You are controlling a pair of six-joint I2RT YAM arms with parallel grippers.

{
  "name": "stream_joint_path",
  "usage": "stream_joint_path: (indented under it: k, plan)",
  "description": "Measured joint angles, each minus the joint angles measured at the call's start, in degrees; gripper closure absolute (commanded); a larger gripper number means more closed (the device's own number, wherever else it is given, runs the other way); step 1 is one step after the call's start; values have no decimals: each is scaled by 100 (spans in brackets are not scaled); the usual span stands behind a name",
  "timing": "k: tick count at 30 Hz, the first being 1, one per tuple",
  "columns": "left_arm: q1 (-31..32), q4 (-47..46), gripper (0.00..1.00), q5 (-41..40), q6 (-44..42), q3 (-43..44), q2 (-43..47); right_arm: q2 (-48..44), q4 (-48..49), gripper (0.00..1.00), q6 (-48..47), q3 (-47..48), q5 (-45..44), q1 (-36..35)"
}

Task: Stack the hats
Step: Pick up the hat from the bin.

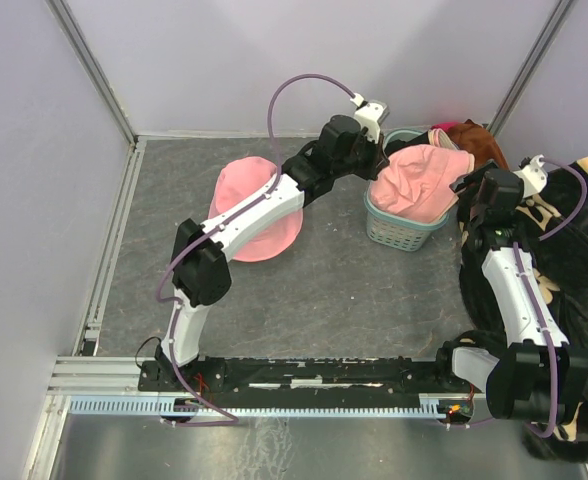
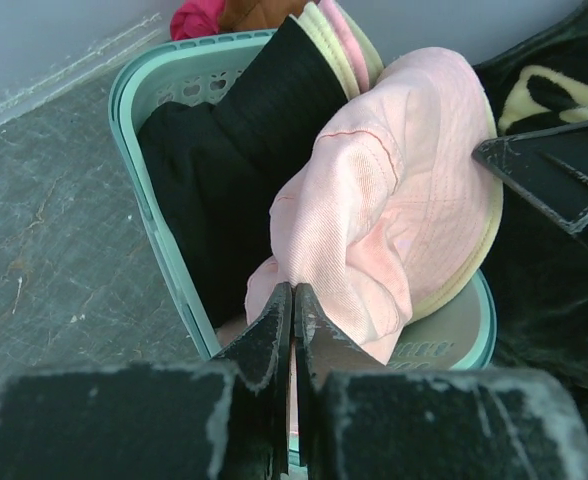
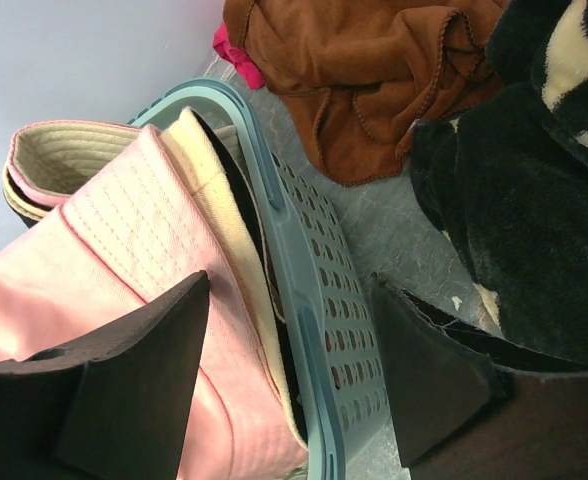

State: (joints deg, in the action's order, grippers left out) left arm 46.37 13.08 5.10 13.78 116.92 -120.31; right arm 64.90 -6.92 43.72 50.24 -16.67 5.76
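Note:
A pink hat point(image 1: 236, 188) lies flat on the grey table under my left forearm. A second, crumpled pink hat point(image 1: 419, 180) point(image 2: 394, 200) tops the teal basket point(image 1: 399, 235) point(image 2: 134, 90), with beige hats point(image 3: 49, 155) layered under it. My left gripper point(image 1: 379, 165) point(image 2: 294, 298) is shut at the near edge of that pink hat, a sliver of pink fabric between its jaws. My right gripper point(image 1: 469, 192) point(image 3: 289, 330) stands open astride the basket's right wall point(image 3: 314, 290), one finger over the pink hat point(image 3: 124, 250), the other outside the basket.
Black fabric point(image 2: 214, 170) fills the basket's left side. A rust-brown cloth point(image 3: 364, 70) point(image 1: 479, 140) and something magenta point(image 3: 229, 45) lie behind the basket. A black blanket with beige flowers point(image 1: 574, 270) point(image 3: 534, 200) is heaped along the right. Pale walls enclose the table.

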Motion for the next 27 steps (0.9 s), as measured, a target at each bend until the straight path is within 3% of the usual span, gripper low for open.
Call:
stream_joint_path:
  k: [15,20,25,27]
  plan:
    - [13,57,97,-9,0,87,157,-146,70,29,179,-98,44,9]
    - [13,92,97,-44,0,122,164,-313,330,42,422,-380,229,50]
    - [17,131,97,-50,-2,122,166,-391,614,68,697,-699,450,131]
    - [22,136,97,-52,-4,125,166,-415,765,73,822,-798,566,188]
